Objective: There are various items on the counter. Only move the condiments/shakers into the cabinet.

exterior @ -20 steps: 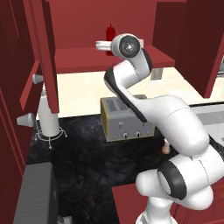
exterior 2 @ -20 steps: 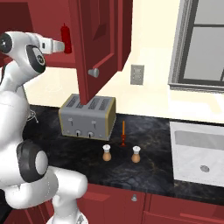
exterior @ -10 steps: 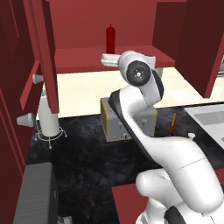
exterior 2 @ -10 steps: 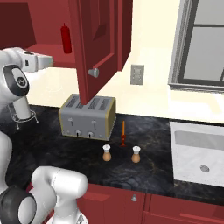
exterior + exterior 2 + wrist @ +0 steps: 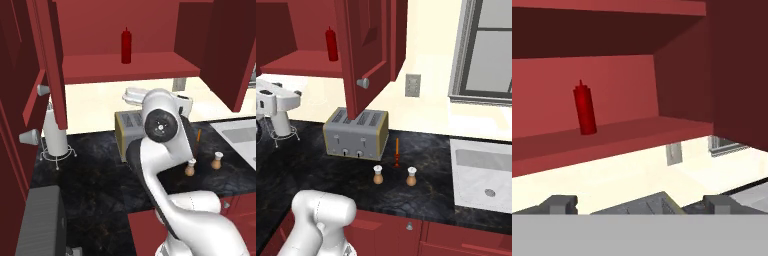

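Observation:
The slim red squeeze bottle (image 5: 585,107) stands upright and alone on the cabinet shelf (image 5: 150,65), also visible as the bottle (image 5: 126,46) and the bottle (image 5: 331,44). My gripper (image 5: 639,205) is open, its fingertips (image 5: 559,204) wide apart with nothing between them. It hangs below and in front of the shelf, above the grey toaster (image 5: 356,132). Two tan shakers (image 5: 377,175) (image 5: 412,177) stand on the black counter (image 5: 316,170) in front of the toaster. Behind them the thin orange-red candle (image 5: 397,152) stands upright.
An open cabinet door (image 5: 363,55) hangs above the toaster. A white object on a wire stand (image 5: 56,137) sits at the counter's left. The sink (image 5: 486,175) lies at the right, and a wall outlet (image 5: 413,85) is behind. A dark appliance (image 5: 40,225) is at the near left.
My hand has drawn back from the bottle on the shelf and dropped lower, over the toaster. The bottle stays standing on the shelf. The jaws remain open.

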You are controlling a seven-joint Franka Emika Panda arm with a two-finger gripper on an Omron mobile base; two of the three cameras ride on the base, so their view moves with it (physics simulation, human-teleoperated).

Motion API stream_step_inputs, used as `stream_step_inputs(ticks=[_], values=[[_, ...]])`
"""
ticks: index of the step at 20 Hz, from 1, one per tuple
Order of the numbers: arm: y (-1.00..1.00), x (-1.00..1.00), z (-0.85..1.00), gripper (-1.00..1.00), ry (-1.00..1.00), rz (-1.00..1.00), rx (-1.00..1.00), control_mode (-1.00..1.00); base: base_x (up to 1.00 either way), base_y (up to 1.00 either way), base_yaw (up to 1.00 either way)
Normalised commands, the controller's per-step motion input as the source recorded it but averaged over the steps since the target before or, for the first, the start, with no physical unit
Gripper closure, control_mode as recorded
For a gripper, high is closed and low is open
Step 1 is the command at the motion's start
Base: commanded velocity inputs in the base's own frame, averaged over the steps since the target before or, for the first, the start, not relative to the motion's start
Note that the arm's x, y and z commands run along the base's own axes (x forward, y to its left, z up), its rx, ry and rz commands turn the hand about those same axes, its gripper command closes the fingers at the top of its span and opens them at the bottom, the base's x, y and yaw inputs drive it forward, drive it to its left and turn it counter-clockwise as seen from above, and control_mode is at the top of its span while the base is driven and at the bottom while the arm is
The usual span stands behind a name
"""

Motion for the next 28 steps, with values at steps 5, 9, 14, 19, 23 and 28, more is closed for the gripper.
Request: stream_step_inputs(ticks=[5,9,14,19,23,28], values=[[-0.42,-0.97,-0.55,-1.0,0.35,-0.21,0.07,-1.0,0.0,0.0,0.0],[-0.51,-0.72,-0.84,-1.0,0.43,-0.18,0.04,-1.0,0.0,0.0,0.0],[-0.65,-0.5,-0.94,-1.0,0.39,-0.09,0.04,-1.0,0.0,0.0,0.0],[-0.65,-0.33,-0.75,-1.0,0.21,0.0,0.05,-1.0,0.0,0.0,0.0],[-0.71,0.0,-0.31,-1.0,0.0,0.03,0.07,-1.0,0.0,0.0,0.0],[-0.61,0.0,-0.18,-1.0,-0.01,0.07,0.05,-1.0,0.0,0.0,0.0]])
